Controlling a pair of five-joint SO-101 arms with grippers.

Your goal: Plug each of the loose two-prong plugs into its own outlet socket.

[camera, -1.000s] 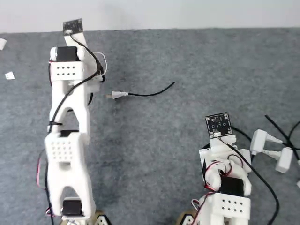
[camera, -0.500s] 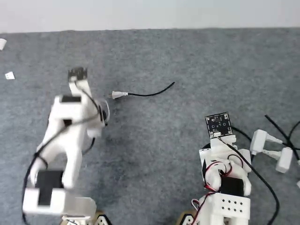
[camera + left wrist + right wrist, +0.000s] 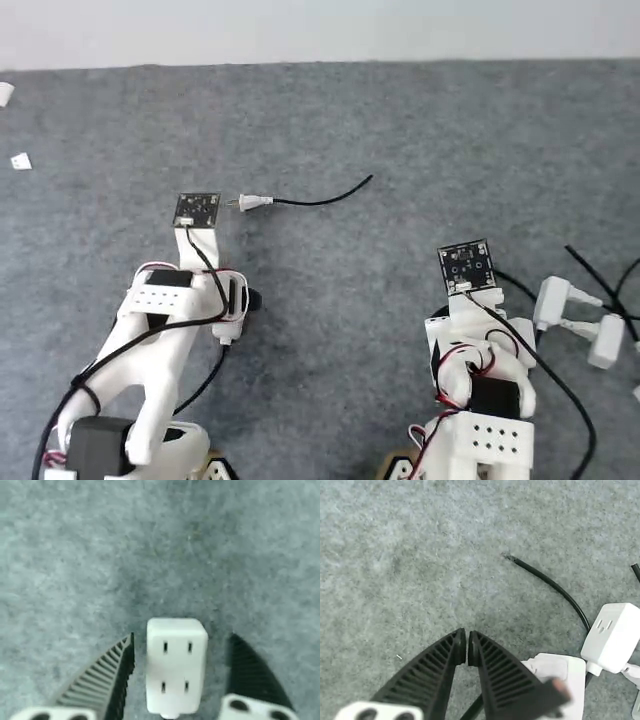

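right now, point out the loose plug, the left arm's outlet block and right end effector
loose plug (image 3: 255, 202): high view, white body
outlet block (image 3: 176, 665): left wrist view, middle of slotted face
right end effector (image 3: 467, 636): right wrist view, between shut fingertips

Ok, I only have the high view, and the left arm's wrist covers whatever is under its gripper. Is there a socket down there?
Observer: Yes. In the left wrist view a white outlet block with two pairs of slots lies on the carpet, between the fingers of the left gripper.
Operator: Is it gripped?
Observer: No. The jaws stand open, and carpet shows on both sides of the block.
Operator: And the right gripper?
Observer: The right gripper is shut on nothing, over bare carpet, with a white socket adapter lying nearby.
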